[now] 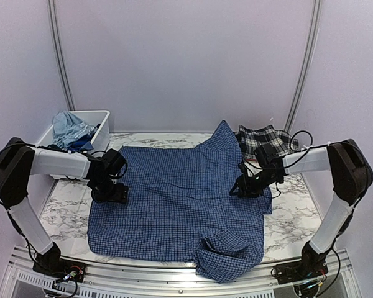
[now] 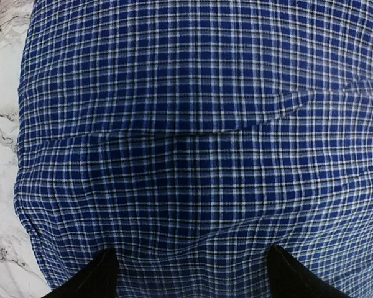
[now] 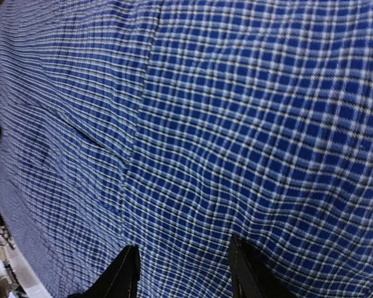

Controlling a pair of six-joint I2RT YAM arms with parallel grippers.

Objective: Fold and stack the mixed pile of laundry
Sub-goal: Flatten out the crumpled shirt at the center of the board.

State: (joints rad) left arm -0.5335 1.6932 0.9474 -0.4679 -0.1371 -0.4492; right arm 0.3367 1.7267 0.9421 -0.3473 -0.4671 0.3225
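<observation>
Navy check shirt (image 1: 174, 211): spread flat, mid-table, reaching the near edge.
Left claw (image 2: 193, 276): I see it spread, over the shirt's left side.
Right claw (image 3: 185, 270): half open, over its right side.

Your left arm (image 1: 56, 162) and right arm (image 1: 311, 160): white tube links, black joint housings, loose black cables (image 1: 300, 134) at wrists and bases.

Top view: bright, even, diffuse light, with only soft shadows in the folds of the checked shirt (image 1: 174, 198). Left wrist view is sharp, marble table (image 2: 0, 186) nearly washed out at the left edge. Right wrist view is slightly soft, checks bowing toward the edges.
</observation>
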